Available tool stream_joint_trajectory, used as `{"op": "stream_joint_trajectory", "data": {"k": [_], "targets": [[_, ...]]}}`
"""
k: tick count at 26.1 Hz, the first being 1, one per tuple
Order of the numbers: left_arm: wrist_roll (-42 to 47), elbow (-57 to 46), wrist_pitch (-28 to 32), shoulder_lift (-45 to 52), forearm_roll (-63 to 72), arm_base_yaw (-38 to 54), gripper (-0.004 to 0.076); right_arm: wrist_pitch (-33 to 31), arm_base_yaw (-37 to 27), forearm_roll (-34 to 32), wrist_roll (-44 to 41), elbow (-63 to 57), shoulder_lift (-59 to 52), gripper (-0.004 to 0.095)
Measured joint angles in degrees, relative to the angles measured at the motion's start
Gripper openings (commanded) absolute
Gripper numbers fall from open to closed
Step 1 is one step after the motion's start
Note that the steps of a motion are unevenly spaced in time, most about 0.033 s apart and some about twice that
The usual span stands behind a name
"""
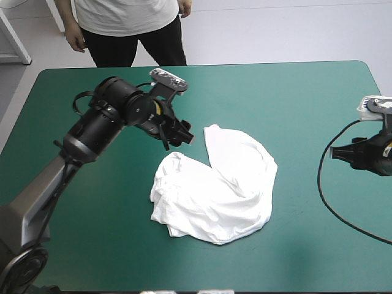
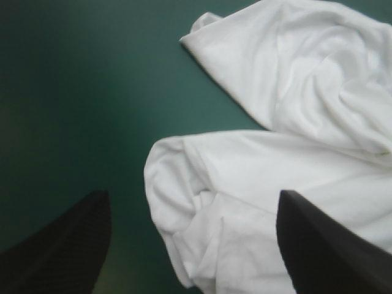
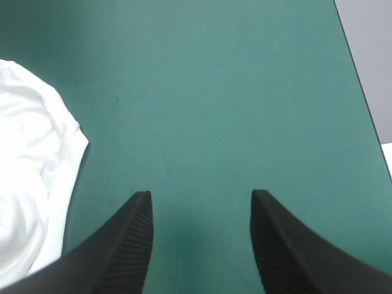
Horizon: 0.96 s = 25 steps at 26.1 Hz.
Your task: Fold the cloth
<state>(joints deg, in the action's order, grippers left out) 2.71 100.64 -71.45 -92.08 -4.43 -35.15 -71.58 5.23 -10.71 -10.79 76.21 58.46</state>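
T-shirt (image 1: 214, 190): a crumpled white heap, lying about the middle of the teal-green cover (image 1: 294, 92), somewhat nearer the near edge than the far one. It is not spread. Two lobes are seen, parted by a notch of bare cover on the heap's left side. The far lobe ends in a folded corner (image 1: 211, 130); the near lobe ends in a rolled hem (image 1: 160, 177).

The left gripper (image 1: 179, 136) is poised above the cover just beside the heap's far-left side. Its fingers are set wide apart and nothing is held. In the left wrist view the rolled hem is seen ahead of the gripper, between the two fingers.

The right gripper (image 1: 340, 153) is kept near the cover's right edge, well apart from the shirt, fingers partly open and empty. Only bare cover is seen between them in the right wrist view.

Handling (judged): the fabric is taken to be light, soft and limp. No shape will be kept when it is lifted; drape and drag are expected. It is neither fragile nor slippery. A pinch is best taken at the folded corner or the rolled hem; in the bunched middle several layers would probably be caught together.

Room: bare cover is seen on every side, most of it toward the right and left edges. Spreading is best directed there, the near edge being closest.
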Motion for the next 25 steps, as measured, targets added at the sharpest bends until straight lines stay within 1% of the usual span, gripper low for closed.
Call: {"op": "stream_joint_trajectory", "data": {"k": [4, 8, 16, 25], "targets": [[1.8, -8.4, 0.0, 4.0, 1.0, 3.8, 0.0545, 0.0, 0.0, 1.1, 0.0, 0.0, 0.0, 0.0458], [1.3, -14.3, 0.0, 1.3, 4.4, 7.8, 0.0545, 0.0, 0.0, 2.1, 0.0, 0.0, 0.0, 0.0458], [-1.3, -14.8, 1.3, -7.8, 3.2, 8.4, 0.0545, 0.0, 0.0, 2.3, 0.0, 0.0, 0.0, 0.0458], [-2.0, -14.8, 7.6, -16.7, 3.4, 8.4, 0.0545, 0.0, 0.0, 2.4, 0.0, 0.0, 0.0, 0.0458]]}}
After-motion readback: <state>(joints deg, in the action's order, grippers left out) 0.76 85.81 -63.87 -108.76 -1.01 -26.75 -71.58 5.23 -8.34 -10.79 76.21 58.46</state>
